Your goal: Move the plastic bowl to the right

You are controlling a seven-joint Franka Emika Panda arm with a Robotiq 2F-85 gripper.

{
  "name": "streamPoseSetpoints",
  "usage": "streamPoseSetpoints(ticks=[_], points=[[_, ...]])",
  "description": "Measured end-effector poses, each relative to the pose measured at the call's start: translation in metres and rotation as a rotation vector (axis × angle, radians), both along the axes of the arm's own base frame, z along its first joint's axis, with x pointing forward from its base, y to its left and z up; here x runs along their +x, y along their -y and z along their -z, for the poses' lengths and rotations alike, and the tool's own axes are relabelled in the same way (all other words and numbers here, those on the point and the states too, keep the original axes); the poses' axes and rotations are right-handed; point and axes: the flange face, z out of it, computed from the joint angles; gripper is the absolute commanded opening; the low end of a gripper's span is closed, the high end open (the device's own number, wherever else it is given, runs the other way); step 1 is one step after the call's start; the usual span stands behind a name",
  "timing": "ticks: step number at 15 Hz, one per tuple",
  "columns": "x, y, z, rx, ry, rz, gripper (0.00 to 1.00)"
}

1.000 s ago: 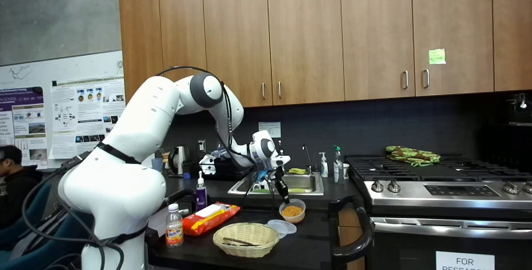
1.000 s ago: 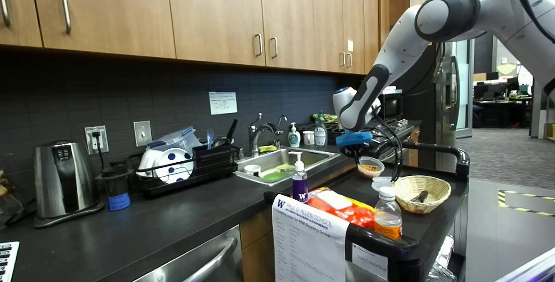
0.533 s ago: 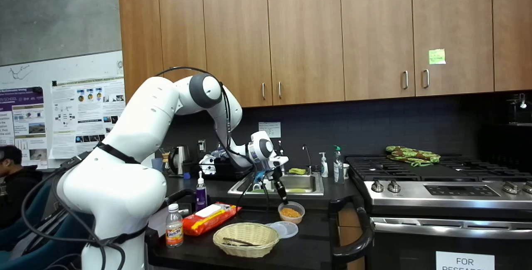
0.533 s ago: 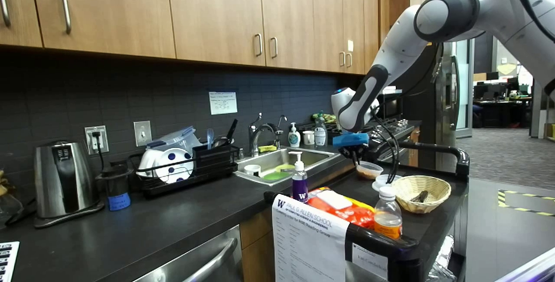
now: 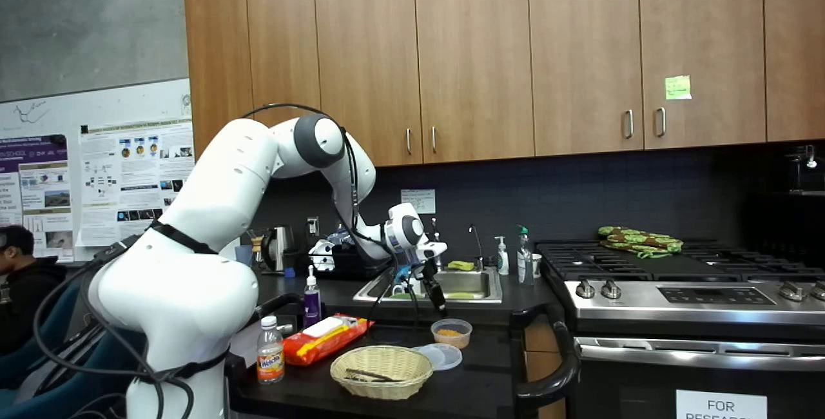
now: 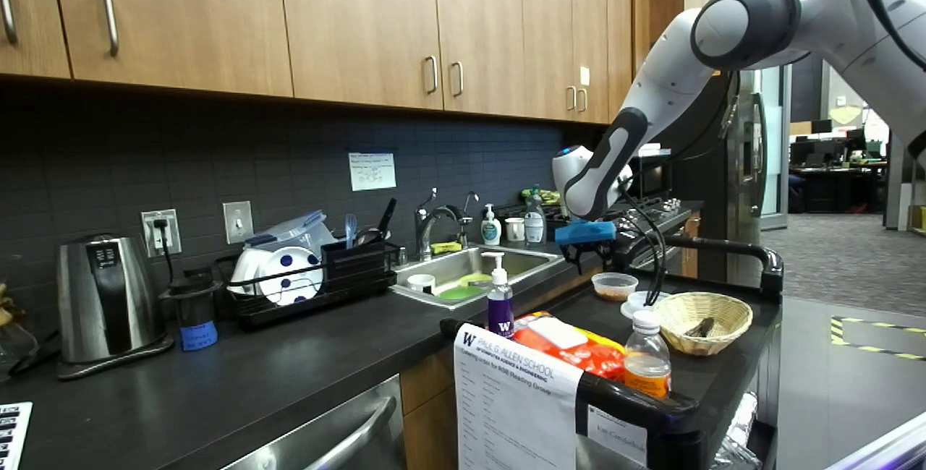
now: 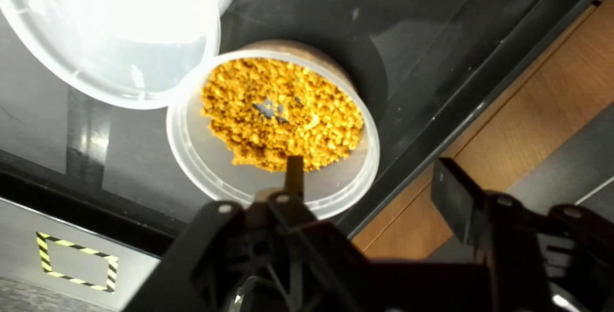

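The plastic bowl (image 7: 197, 161) is a round, clear tub with orange crumbs inside. It rests level on the black cart in both exterior views, near the sink-side edge (image 5: 451, 341), (image 6: 614, 283). My gripper (image 7: 369, 160) is open, its fingers wide apart with nothing gripped between them. In the wrist view one finger (image 7: 294, 177) overlaps the bowl's inside near its rim; the other finger (image 7: 455, 197) lies past the rim, over the cart's edge. From an exterior view, the gripper (image 5: 441, 308) hangs just above the bowl's far rim. Whether it touches, I cannot tell.
Clear lids (image 7: 110, 57) lie beside the bowl. Closer to the cart's front stands a woven basket (image 5: 381, 390) with dark items inside. An orange wipes pack (image 5: 329, 343), a drink bottle (image 5: 270, 361) and a purple pump bottle (image 6: 500, 311) line the other end. A black handle (image 5: 548, 383) bounds the cart.
The bowl was tilted earlier, with its crumbs facing outward; now it sits flat, slightly lower. My gripper has opened and let it go. The arm shifted slightly, then stayed still.
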Motion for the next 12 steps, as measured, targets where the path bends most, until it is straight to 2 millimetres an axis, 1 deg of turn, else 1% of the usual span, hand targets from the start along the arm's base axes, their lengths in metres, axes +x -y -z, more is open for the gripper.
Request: streamPoseSetpoints(ticks=[2, 4, 6, 8, 10, 12], points=[[-0.001, -0.011, 0.002, 0.009, -0.022, -0.094, 1.00], [-0.003, -0.028, 0.005, 0.025, -0.043, -0.205, 1.00], [-0.009, -0.047, 0.009, 0.050, -0.065, -0.307, 1.00], [-0.017, -0.061, 0.016, 0.077, -0.096, -0.385, 0.99], [-0.027, -0.067, 0.024, 0.119, -0.130, -0.427, 1.00], [-0.033, -0.063, 0.032, 0.158, -0.159, -0.446, 1.00]])
